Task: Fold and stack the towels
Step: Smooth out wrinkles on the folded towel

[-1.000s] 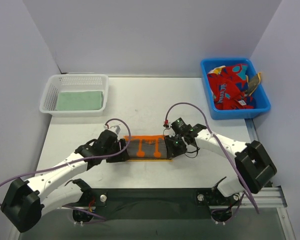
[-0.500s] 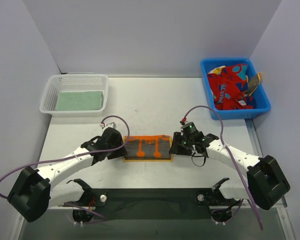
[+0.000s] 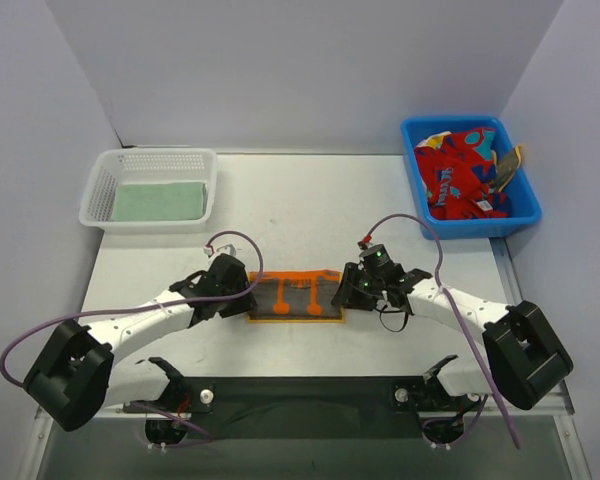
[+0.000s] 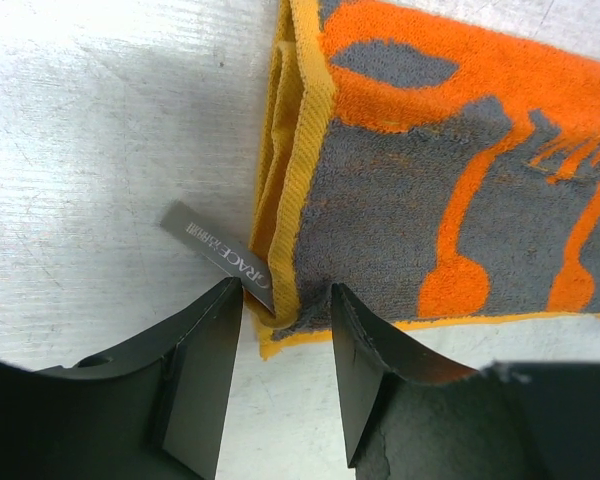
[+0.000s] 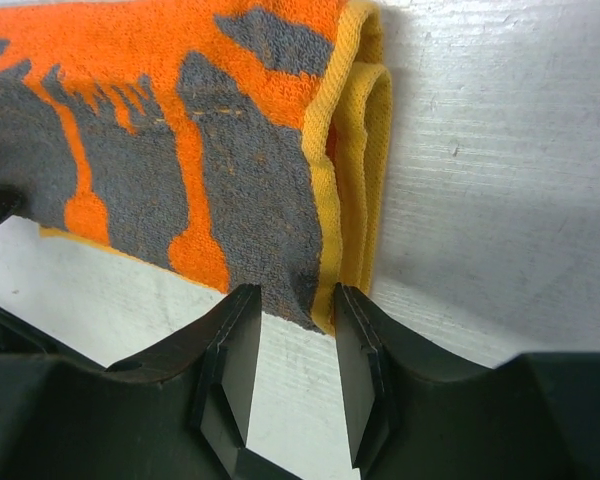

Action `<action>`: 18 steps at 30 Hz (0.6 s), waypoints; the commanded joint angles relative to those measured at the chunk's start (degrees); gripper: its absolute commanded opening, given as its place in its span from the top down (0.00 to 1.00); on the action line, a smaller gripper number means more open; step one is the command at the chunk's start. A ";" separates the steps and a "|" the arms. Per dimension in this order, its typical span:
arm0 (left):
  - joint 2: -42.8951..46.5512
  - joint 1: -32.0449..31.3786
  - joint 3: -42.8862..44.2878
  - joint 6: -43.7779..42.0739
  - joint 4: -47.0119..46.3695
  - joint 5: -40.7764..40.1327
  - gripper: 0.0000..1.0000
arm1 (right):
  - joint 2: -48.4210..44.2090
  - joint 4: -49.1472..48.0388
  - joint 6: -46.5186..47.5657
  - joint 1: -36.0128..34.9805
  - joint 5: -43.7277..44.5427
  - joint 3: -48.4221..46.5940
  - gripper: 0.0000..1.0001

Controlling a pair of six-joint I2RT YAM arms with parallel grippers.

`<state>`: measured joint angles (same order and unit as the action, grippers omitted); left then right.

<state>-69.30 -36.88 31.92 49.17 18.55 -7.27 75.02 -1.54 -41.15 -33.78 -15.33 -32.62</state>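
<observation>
A folded orange towel [image 3: 295, 294] with dark grey marks lies flat on the table between my two grippers. My left gripper [image 3: 246, 301] is at its near left corner. In the left wrist view the towel [image 4: 460, 180] has that corner and a grey label [image 4: 212, 248] between the tips of my open left gripper [image 4: 283, 325]. My right gripper [image 3: 342, 295] is at the near right corner. In the right wrist view the towel's [image 5: 130, 130] yellow-edged corner sits between the tips of my open right gripper [image 5: 294, 320]. Neither corner is lifted off the table.
A white mesh basket [image 3: 102, 183] at the back left holds a folded pale green towel [image 3: 160, 200]. A blue bin [image 3: 520, 205] at the back right holds crumpled red towels [image 3: 462, 172]. White table [image 3: 300, 210] stretches behind the orange towel.
Both grippers have shifted slightly at the towel's ends. The left jaws have narrowed. The towel lies in the same place.
</observation>
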 commanded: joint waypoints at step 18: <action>0.04 0.32 1.30 -0.56 -1.41 0.85 0.84 | 1.09 -0.39 -1.13 0.91 -2.07 -0.16 0.98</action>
<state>-70.19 -36.91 31.73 48.97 18.15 -6.81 76.03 -2.04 -42.00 -33.34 -16.99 -32.62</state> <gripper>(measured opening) 0.180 0.043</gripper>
